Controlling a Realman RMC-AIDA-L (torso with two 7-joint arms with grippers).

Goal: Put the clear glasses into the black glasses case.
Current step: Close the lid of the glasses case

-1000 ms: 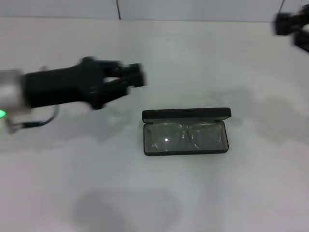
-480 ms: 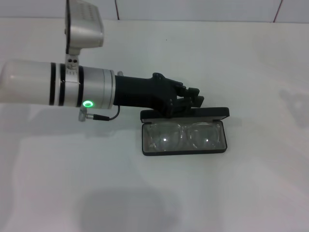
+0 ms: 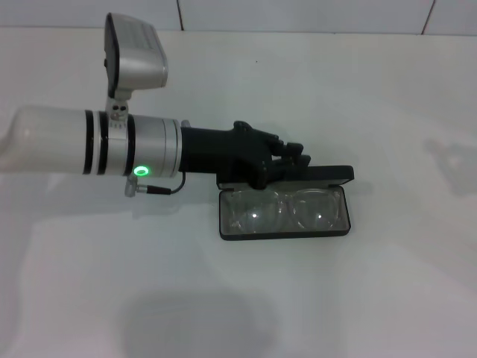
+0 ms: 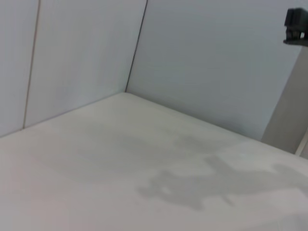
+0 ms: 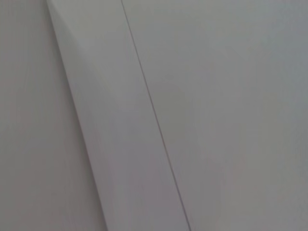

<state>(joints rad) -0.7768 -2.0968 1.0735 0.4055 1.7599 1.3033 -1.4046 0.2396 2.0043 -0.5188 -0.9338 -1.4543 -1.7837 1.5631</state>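
Observation:
The black glasses case (image 3: 285, 233) lies open in the middle of the white table, its lid (image 3: 332, 174) standing up along the far side. Inside the tray lie the clear glasses (image 3: 285, 211), lenses up and filling its width. My left gripper (image 3: 299, 156) reaches in from the left, part open with nothing in it, its tips at the lid's far edge near the lid's middle. The dark wrist covers the lid's left half. Neither wrist view shows the case or the glasses. My right gripper is out of view.
The white table (image 3: 373, 298) runs back to a tiled wall (image 3: 298, 15). The left wrist view shows bare table, wall panels and a dark object (image 4: 297, 26) at the upper right corner. The right wrist view shows only wall panels.
My left arm has swung in from the left side of the table to the case's lid. The right gripper, at the far right corner a second ago, has left the head view.

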